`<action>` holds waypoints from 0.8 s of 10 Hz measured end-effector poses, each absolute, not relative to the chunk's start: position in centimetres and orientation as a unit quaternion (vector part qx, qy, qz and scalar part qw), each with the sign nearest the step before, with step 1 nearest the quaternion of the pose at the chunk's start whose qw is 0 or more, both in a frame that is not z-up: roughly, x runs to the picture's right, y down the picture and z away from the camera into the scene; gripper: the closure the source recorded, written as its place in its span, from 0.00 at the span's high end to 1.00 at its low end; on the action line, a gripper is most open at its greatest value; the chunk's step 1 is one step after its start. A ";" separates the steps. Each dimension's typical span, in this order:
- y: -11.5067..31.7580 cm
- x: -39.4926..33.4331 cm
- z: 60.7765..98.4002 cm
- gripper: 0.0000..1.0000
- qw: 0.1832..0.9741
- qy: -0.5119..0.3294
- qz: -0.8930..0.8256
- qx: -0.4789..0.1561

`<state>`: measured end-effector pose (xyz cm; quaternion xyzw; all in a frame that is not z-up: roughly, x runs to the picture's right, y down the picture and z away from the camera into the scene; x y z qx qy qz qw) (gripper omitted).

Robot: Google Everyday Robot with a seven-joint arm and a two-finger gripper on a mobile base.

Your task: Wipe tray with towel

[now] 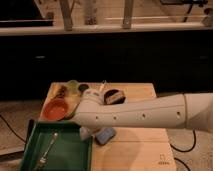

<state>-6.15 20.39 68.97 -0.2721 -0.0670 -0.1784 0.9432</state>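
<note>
At the near left of the pale wooden counter (140, 150) lies the large dark-green rectangular plastic tray (70, 150), with a slim metal fork (47, 149) resting lengthwise inside it. Just right of the tray's right rim, under the arm, hangs what appears to be the small pale grey-blue folded towel (86, 133). Close on its right is a bluer rectangular pad (106, 136). The white robot arm (150, 116), dotted with small dark fasteners, extends in from the right. Its rounded end stands over the tray's far right corner and hides the end effector. The end effector is almost closed, but whether it grips anything cannot be told.

Hazards, as judged.
(a) The fork lies in the wiping path, so a sweep could drag it along or push it over the raised rim.
(b) The round orange bowl (56, 109) sits just beyond the tray's far rim, with small dishes (73, 88) behind it. The arm's broad end could knock either.
(c) Towel and pad look alike and are close together.

Materials.
- Tray: smooth and rigid, probably slippery.
- Fork: thin and hard.
- Bowl: glossy and shallow.
- Towel: soft and limp with an uneven outline, likely to bunch.
- Pad: neater and flatter.
- Dark round dish (113, 96), far centre: contents indistinct.
- Counter: matt light wood.
</note>
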 end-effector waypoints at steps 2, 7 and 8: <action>21.1 -6.2 69.6 0.02 0.940 -0.068 -0.182 -0.279; 23.0 -8.9 71.0 0.02 0.935 -0.085 -0.187 -0.289; 23.3 -8.8 71.2 0.02 0.934 -0.085 -0.188 -0.292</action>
